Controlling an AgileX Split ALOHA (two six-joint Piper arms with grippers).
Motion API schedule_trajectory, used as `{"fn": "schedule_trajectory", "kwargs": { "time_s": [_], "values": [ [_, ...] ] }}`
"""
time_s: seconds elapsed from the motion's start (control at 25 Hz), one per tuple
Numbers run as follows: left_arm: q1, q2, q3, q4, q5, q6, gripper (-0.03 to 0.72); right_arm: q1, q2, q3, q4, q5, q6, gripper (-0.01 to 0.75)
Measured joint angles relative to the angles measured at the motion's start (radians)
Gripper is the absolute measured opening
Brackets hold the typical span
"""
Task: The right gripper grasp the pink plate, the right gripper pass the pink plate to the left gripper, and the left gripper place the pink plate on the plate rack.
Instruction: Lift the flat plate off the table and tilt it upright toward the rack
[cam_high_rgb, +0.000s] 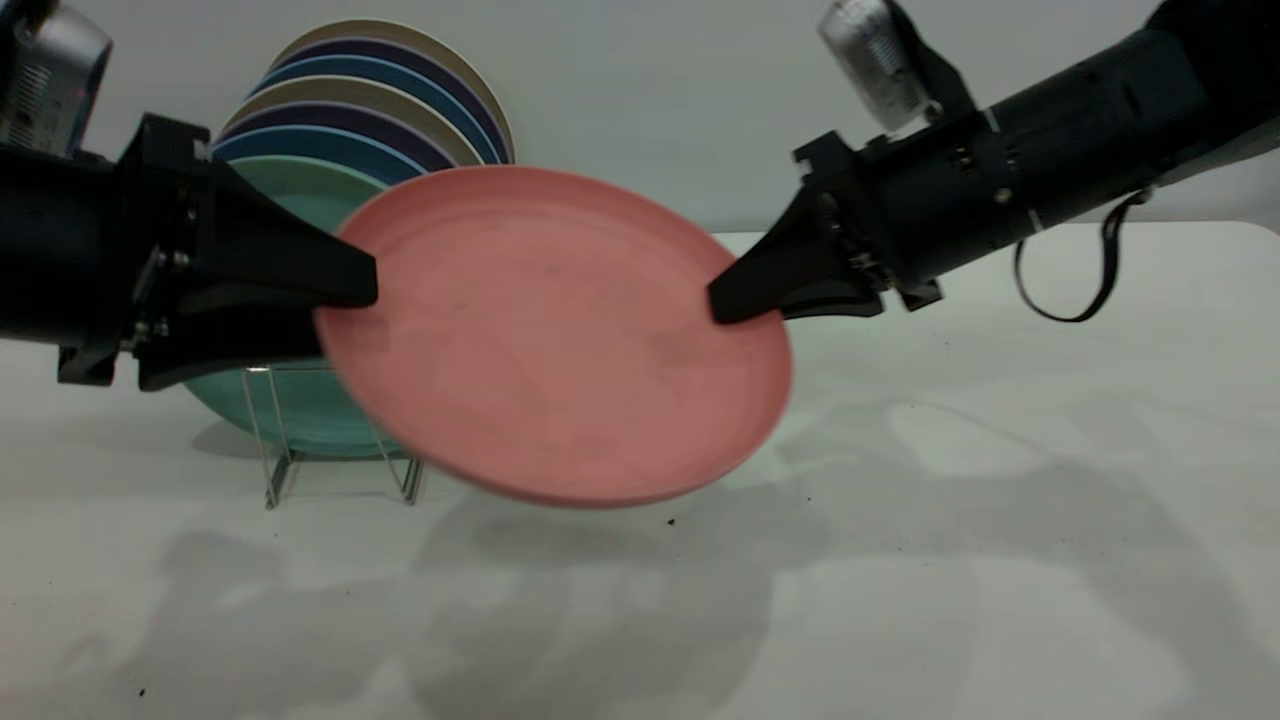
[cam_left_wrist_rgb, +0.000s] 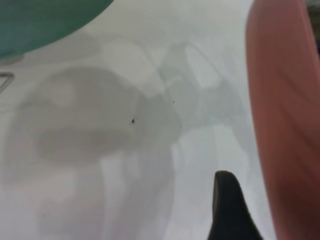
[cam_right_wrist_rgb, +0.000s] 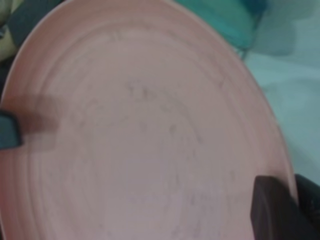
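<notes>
The pink plate (cam_high_rgb: 560, 340) hangs tilted in mid-air above the table, between both arms. My right gripper (cam_high_rgb: 718, 305) is shut on the plate's right rim; in the right wrist view one finger (cam_right_wrist_rgb: 270, 210) lies on the plate's face (cam_right_wrist_rgb: 150, 135) and the other sits behind the rim. My left gripper (cam_high_rgb: 345, 312) straddles the plate's left rim with its fingers open. In the left wrist view a gap shows between one finger (cam_left_wrist_rgb: 227, 210) and the plate (cam_left_wrist_rgb: 285, 125); the other finger is hidden behind the plate. The plate rack (cam_high_rgb: 280, 440) stands behind and below the plate's left side.
A mint-green plate (cam_high_rgb: 300, 410) stands upright in the rack, close behind the left gripper. Several more upright plates (cam_high_rgb: 380, 110) in blue, purple and cream stand behind it. The white table (cam_high_rgb: 1000, 500) stretches to the right and front.
</notes>
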Motion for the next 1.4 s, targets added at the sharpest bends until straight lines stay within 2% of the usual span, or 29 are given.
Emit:
{"fn": "schedule_trajectory", "kwargs": {
  "time_s": [0.2, 0.28, 0.36, 0.48, 0.52, 0.6, 0.72, 0.84, 1.0, 1.04, 1.12, 1.24, 1.4],
  "values": [
    [0.0, 0.008, 0.0, -0.002, 0.0, 0.001, 0.45, 0.068, 0.0, 0.0, 0.043, 0.002, -0.019, 0.013],
    [0.0, 0.008, 0.0, -0.004, 0.0, 0.001, 0.417, 0.089, -0.002, 0.0, 0.069, 0.003, -0.037, 0.013],
    [0.0, 0.008, 0.0, -0.004, 0.003, 0.002, 0.344, 0.097, -0.003, 0.0, 0.09, -0.003, -0.053, 0.017],
    [0.0, 0.008, 0.0, -0.004, 0.004, 0.001, 0.155, 0.097, -0.003, 0.0, 0.114, -0.006, -0.061, 0.028],
    [0.002, 0.008, 0.0, -0.004, -0.006, 0.001, 0.124, 0.097, -0.003, 0.0, 0.12, -0.005, -0.063, 0.035],
    [0.002, 0.012, -0.001, -0.005, -0.007, 0.001, 0.125, 0.097, -0.004, 0.0, 0.122, -0.006, -0.065, 0.057],
    [0.002, 0.013, -0.002, -0.002, 0.001, 0.009, 0.125, 0.099, -0.004, 0.0, 0.132, -0.003, -0.064, 0.129],
    [0.002, 0.013, -0.002, 0.001, 0.005, 0.022, 0.125, 0.092, -0.004, 0.0, 0.136, 0.012, -0.064, 0.276],
    [0.002, 0.013, -0.002, 0.001, 0.003, 0.051, 0.125, 0.03, -0.004, 0.0, 0.13, 0.094, -0.055, 0.485],
    [0.002, 0.013, -0.002, 0.001, 0.003, 0.057, 0.125, 0.009, -0.004, 0.0, 0.121, 0.116, -0.051, 0.511],
    [0.002, 0.013, -0.002, 0.001, 0.003, 0.062, 0.125, -0.042, -0.004, 0.0, 0.089, 0.165, -0.023, 0.541],
    [0.002, 0.013, -0.002, 0.001, -0.007, 0.064, 0.125, -0.134, -0.004, 0.0, 0.019, 0.219, 0.024, 0.547],
    [0.002, 0.013, -0.004, 0.012, -0.02, 0.064, 0.125, -0.247, -0.004, 0.0, -0.088, 0.232, 0.089, 0.537]
  ]
}}
